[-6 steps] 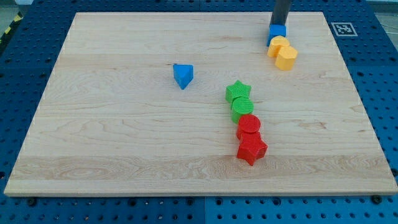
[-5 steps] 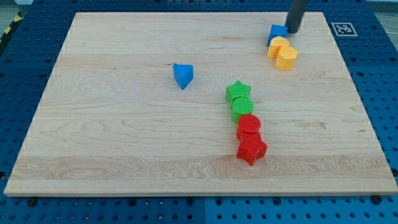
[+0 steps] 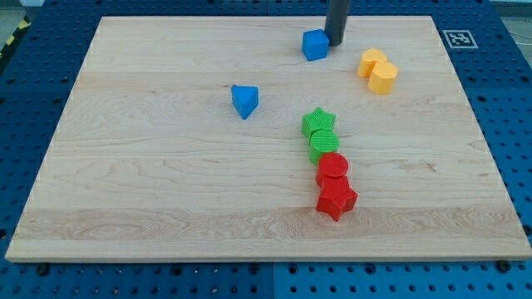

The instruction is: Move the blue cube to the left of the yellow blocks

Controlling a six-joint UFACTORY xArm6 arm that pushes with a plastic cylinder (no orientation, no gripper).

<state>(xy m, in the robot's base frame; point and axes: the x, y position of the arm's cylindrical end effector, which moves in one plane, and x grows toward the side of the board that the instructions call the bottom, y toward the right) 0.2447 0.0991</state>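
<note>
Two yellow blocks point(image 3: 377, 71) sit touching each other down and to the view's right of my tip point(image 3: 334, 41), apart from it, one nearer the view's top left and the other just below and to its right. No jaws exist on this rod, so nothing can be said about them standing apart or together; the rod simply ends at my tip, which rests at the right-hand face of the blue cube point(image 3: 315, 45), touching or nearly touching it. That cube lies just to the view's left of my tip, near the top edge of the worktop point(image 3: 150, 191), and well to the left of the yellow pair. It shows no long axis, being a cube; it sits slightly turned, with one corner angled toward the view's bottom.

Farther down and to the left of my tip lies a blue triangular block point(image 3: 244, 100), alone. Below my tip, a green star point(image 3: 318, 122) touches a green round block point(image 3: 322, 144), then a red round block point(image 3: 333, 169) and a red star point(image 3: 336, 199) follow in a chain toward the view's bottom.
</note>
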